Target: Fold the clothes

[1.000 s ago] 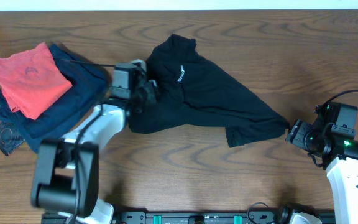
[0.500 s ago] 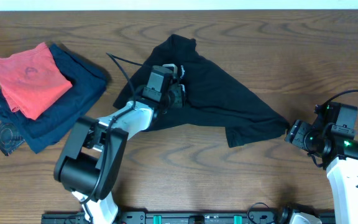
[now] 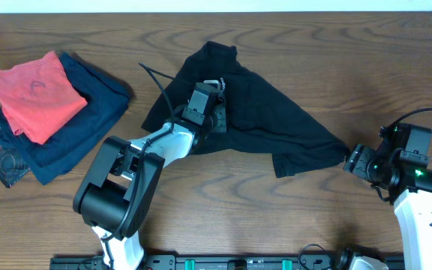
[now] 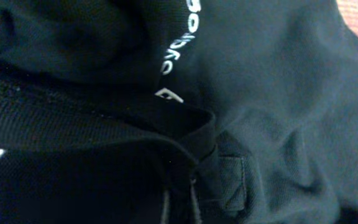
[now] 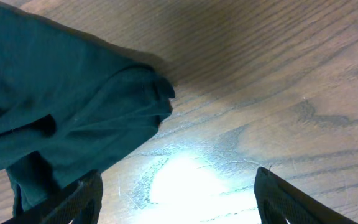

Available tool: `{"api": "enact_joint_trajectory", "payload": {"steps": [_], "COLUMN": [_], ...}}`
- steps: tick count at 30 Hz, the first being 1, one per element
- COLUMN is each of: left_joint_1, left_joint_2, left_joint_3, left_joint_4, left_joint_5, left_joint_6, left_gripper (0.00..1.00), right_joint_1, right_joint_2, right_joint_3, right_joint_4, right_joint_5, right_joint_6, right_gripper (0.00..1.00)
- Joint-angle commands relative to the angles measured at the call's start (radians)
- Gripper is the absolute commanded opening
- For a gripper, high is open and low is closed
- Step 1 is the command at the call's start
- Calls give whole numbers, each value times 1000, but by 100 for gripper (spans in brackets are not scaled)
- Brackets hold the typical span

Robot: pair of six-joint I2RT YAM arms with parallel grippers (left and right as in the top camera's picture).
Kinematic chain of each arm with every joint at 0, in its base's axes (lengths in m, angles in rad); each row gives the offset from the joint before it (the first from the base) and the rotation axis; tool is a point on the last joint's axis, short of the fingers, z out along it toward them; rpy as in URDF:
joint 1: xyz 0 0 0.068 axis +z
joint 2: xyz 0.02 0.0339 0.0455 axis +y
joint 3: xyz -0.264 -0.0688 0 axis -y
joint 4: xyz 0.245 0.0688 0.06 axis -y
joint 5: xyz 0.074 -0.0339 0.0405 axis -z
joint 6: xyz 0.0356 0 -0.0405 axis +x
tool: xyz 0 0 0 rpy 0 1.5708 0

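You're at the spreading-out stage: the black T-shirt (image 3: 276, 120) lies bunched in the middle of the tabletop (image 3: 313, 45). Your left gripper (image 3: 214, 116) sits on its left part (fabric fills the wrist view, so I cannot tell its state). Your right gripper (image 5: 178, 177) gapes wide, holding nothing, just off the shirt's right corner. Next, I'd judge, pinch that corner and draw it flat.

A black T-shirt (image 3: 276, 120) with white lettering, a brown wood-grain table (image 3: 313, 37), and at 9 o'clock a coral-red garment (image 3: 32, 94) and a navy garment (image 3: 100, 101).
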Motion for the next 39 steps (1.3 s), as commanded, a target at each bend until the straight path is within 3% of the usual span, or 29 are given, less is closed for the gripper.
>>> {"api": "enact_joint_trajectory", "payload": {"steps": [1, 4, 9, 18, 26, 29, 32, 34, 38, 39], "left_joint_1": [4, 11, 9, 9, 9, 10, 10, 10, 26, 38], "left_joint_2": [-13, -104, -303, -447, -445, -445, -446, -447, -471, -483], "left_joint_3": [6, 6, 6, 5, 5, 5, 5, 5, 6, 6], "left_joint_4": [-20, -44, -235, -586, -613, -612, -601, -585, -521, -498], "left_joint_5": [-14, -13, -10, -10, -11, -11, -18, -57, -145, -145], "left_joint_6": [-2, -2, -2, -2, -2, -1, -1, -1, -1, -1], "left_gripper": [6, 6, 15, 10, 10, 10, 10, 10, 10, 10], "right_joint_1": [-8, -8, 27, 320, 498, 524, 529, 523, 477, 457], "right_joint_2": [1, 2, 48, 249, 417, 448, 456, 453, 446, 445], "right_joint_3": [1, 1, 1, -1, -1, -1, -1, 0, 12, 21], "right_joint_4": [2, -1, -54, -9, 154, 225, 249, 224, 61, 24], "right_joint_5": [-5, -75, -411, -389, -161, -105, -25, 42, 462, 571], "right_joint_6": [-3, -20, -75, -93, 2, 46, 93, 93, 228, 258], "right_gripper": [76, 70, 65, 72, 74, 61, 25, 11, 5, 15]}}
